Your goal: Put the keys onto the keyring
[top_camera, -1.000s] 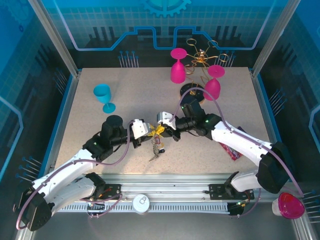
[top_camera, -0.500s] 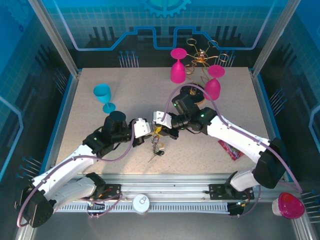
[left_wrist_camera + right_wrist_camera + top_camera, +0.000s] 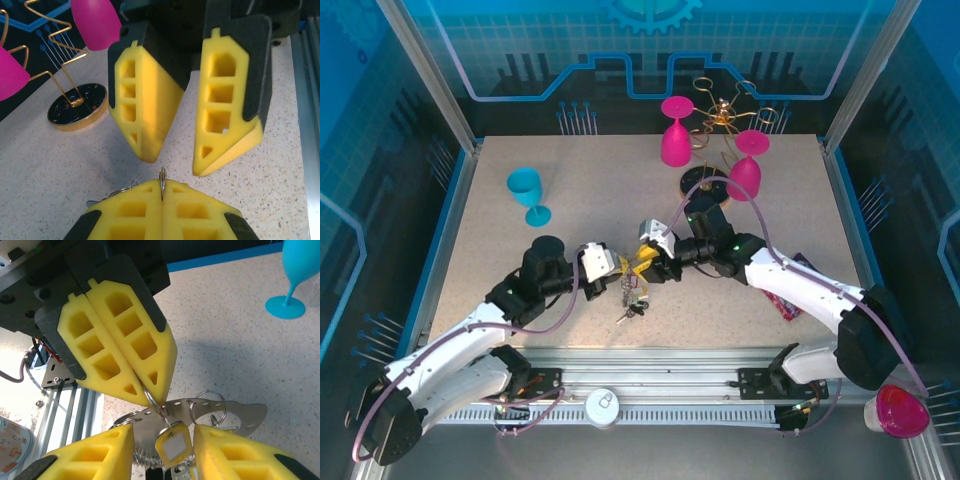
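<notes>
The keyring is clamped in the left end effector. A key tag hangs from it between the right end effector's parted fingers. Whether the keys are threaded is unclear.

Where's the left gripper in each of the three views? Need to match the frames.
Top external: left gripper at table centre, tip to tip with the right gripper.
Left wrist: left gripper at bottom centre, shut on the keyring.
Right wrist: left gripper at upper left, pointing down.
Shared landmark: the open right gripper facing it, upper half of the left wrist view, bottom edge of the right wrist view.
</notes>
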